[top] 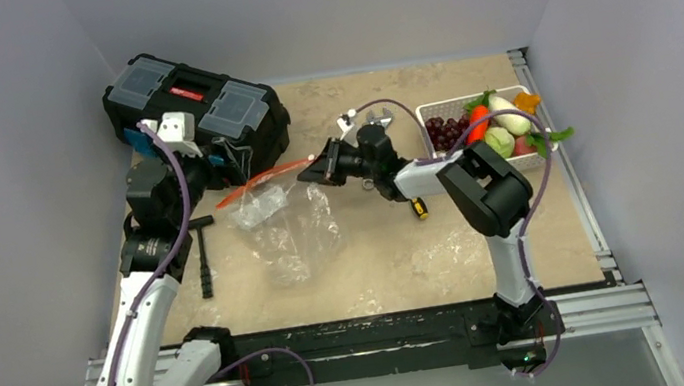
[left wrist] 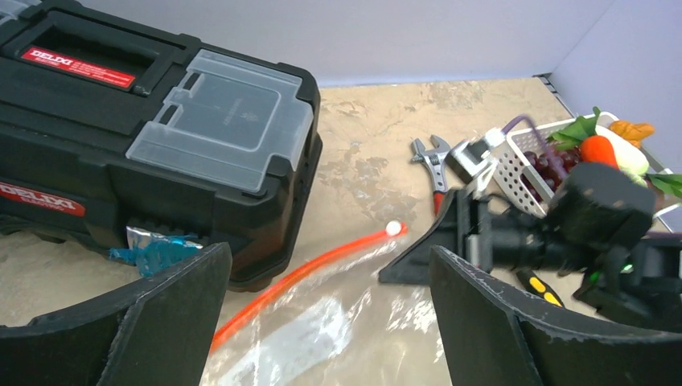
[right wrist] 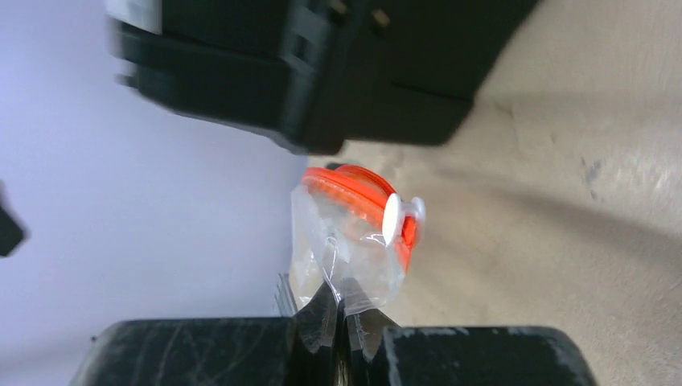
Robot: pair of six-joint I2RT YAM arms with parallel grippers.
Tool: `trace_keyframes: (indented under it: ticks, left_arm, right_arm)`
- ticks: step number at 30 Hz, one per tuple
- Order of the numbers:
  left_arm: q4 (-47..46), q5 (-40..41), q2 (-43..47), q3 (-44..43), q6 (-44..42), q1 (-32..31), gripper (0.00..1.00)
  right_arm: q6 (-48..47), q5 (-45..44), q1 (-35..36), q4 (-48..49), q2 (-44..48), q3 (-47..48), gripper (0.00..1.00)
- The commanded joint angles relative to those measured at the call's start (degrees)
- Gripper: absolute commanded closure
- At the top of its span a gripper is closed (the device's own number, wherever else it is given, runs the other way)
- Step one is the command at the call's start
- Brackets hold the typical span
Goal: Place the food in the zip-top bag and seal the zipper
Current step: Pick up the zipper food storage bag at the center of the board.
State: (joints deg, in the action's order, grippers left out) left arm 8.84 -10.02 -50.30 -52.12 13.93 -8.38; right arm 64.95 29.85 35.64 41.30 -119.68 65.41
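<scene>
Clear plastic bag [top: 291, 232] lies crumpled at the top view's centre, its orange zipper [left wrist: 310, 269] raised. Right pincer [right wrist: 342, 322] is clenched on a thin pinch of film by the slider [right wrist: 394, 219]; pulling could slip or tear it. Left pincer [left wrist: 328, 256] gapes empty. Food [top: 495, 126] sits in the basket [top: 427, 108], upper right.

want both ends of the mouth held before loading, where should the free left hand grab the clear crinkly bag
Grip the thin red-orange zipper strip at its left end, away from the white slider, where the right hand pinches. Bring the open left hand down from above, closing across the strip: the clear crinkly plastic bag lies limp, and that strip looks like its firmest edge.
</scene>
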Motion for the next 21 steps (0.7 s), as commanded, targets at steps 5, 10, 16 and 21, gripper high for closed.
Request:
trace_keyframes:
  ticks: [5, 10, 16, 21]
  left_arm:
    - [-0.75, -7.28, -2.31, -3.52, 0.66, -0.15, 0.09]
    - [0.44, -16.13, -7.00, -6.42, 2.55, -0.47, 0.12]
    - [5.91, -16.70, -14.84, -12.65, 12.28, -5.93, 0.21]
    - [13.84, -13.34, -21.36, -20.48, 28.40, -10.40, 0.23]
  right_arm:
    - [-19.30, -0.91, -5.99, -8.25, 17.50, -3.76, 1.00]
    - [-33.33, -14.12, -5.97, -19.76, 29.14, -6.51, 1.00]
    - [-43.17, -27.85, -5.05, -21.20, 42.87, -12.17, 1.00]
    - [-52.72, -36.83, 0.87, -19.59, 50.68, -16.91, 1.00]
